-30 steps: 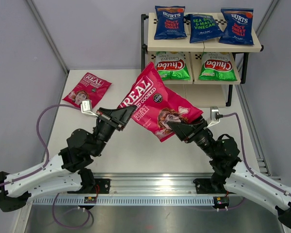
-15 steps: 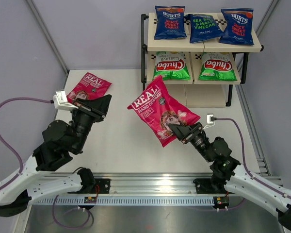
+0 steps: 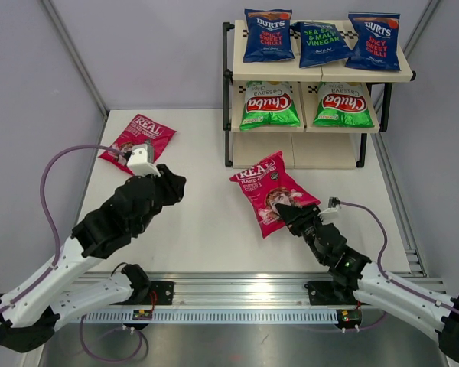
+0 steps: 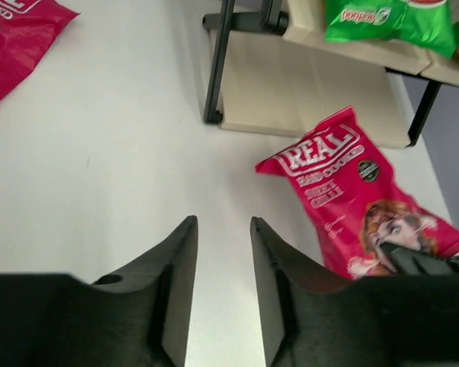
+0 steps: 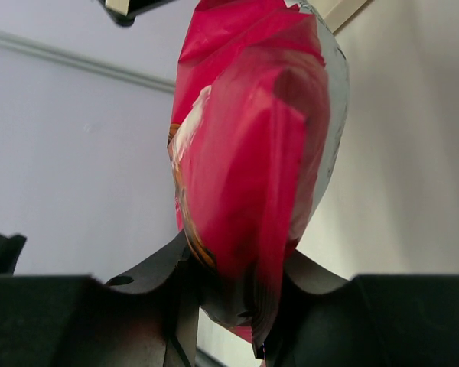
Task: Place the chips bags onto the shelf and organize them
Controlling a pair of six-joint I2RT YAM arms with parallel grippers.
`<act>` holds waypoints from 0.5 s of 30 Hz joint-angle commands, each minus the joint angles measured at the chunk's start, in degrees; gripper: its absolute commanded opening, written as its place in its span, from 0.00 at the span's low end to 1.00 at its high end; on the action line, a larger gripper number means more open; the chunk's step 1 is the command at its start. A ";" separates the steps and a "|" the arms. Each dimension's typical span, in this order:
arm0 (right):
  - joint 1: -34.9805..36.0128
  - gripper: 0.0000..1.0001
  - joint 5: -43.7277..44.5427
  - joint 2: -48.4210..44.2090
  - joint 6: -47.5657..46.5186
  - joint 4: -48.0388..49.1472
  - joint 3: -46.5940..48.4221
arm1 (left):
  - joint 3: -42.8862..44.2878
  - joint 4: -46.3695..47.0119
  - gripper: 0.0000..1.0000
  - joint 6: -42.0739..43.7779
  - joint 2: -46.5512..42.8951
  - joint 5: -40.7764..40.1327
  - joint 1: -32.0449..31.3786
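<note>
Top external: white table [image 3: 206, 222], grey walls [image 3: 161, 53], left jaws spread, right jaws pinching REAL bag [image 3: 266, 189]

Seven chips bags [image 3: 323, 43] are counted. Three are dark blue BURTS bags [image 3: 268, 35] [image 3: 323, 43] [image 3: 374, 40], two are green-and-white Chuba bags [image 3: 271, 105] [image 3: 343, 105], and two are pink-red REAL bags [image 3: 139, 140] [image 3: 271, 191]. One shelf [image 3: 228, 92] is seen, and three beige boards [image 3: 275, 75] [image 3: 310, 128] [image 3: 252, 145] are counted on it. Two robot arms [image 3: 122, 218] [image 3: 344, 260] are seen, and one gripper [image 4: 223, 229] [image 5: 229, 267] is counted on each.
</note>
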 commanded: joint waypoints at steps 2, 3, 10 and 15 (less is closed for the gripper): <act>-4.40 0.08 7.13 2.80 1.07 6.77 2.94 | -1.48 -0.81 0.43 2.69 -2.76 5.92 1.64; -6.43 0.08 5.55 3.86 1.16 7.74 3.29 | -1.65 -0.90 0.48 2.78 -3.46 6.10 1.64; -21.82 0.08 -10.72 15.37 0.38 22.69 4.61 | -2.36 -3.97 0.91 3.14 -6.27 7.16 1.64; -28.40 0.09 -14.49 19.59 -0.16 22.78 8.30 | -2.01 -6.08 0.99 3.66 -7.33 7.51 1.73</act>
